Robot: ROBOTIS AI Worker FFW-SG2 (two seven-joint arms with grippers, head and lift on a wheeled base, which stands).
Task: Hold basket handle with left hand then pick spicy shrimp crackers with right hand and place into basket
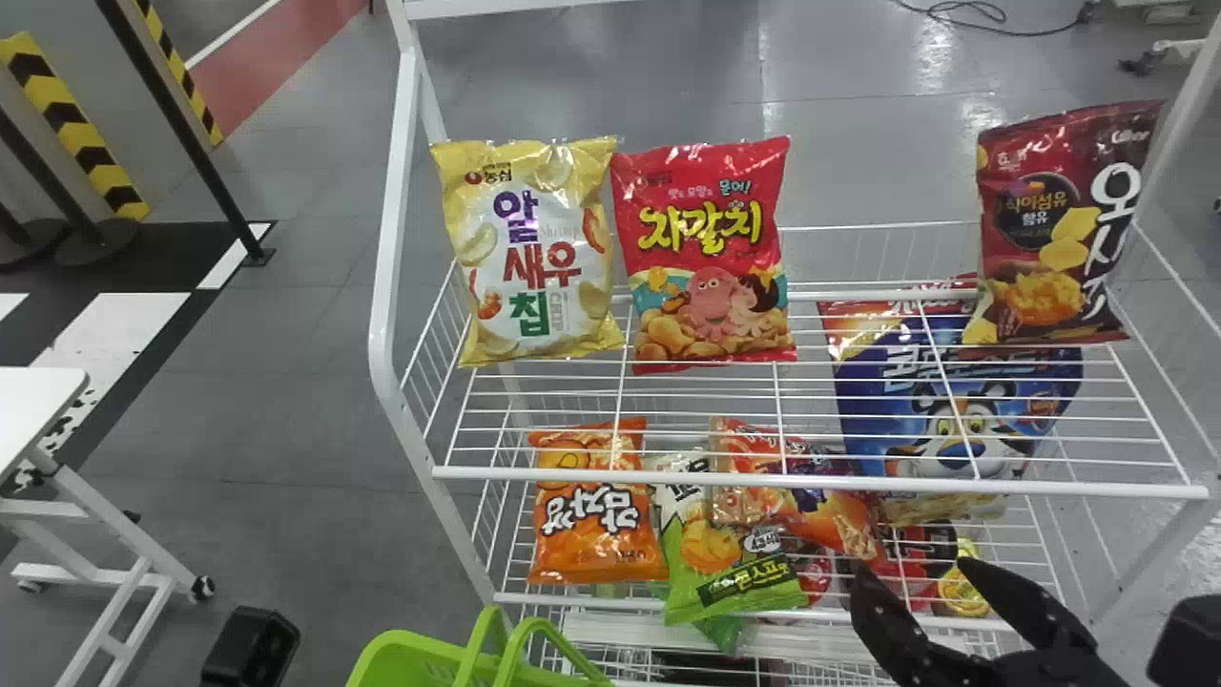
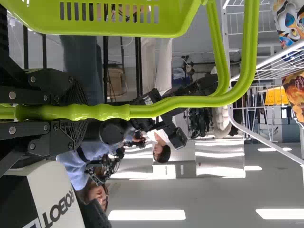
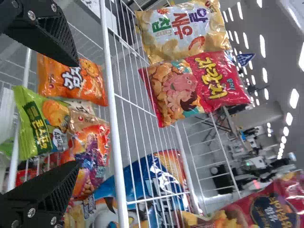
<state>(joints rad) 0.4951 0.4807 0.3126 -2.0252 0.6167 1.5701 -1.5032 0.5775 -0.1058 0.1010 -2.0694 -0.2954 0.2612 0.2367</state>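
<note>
Spicy shrimp crackers lie as an orange-red bag on the rack's lower shelf, beside a green snack bag. My right pincer, fingers spread, is near that shelf's front; my left pincer grips the basket handle.

basket cut off below, blue bag part-hidden

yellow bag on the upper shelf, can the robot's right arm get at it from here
Probably yes. The right gripper is open and empty, and no other bag stands before the yellow bag. It would likely need to rise and go left, over the shelf's front rail.
</note>
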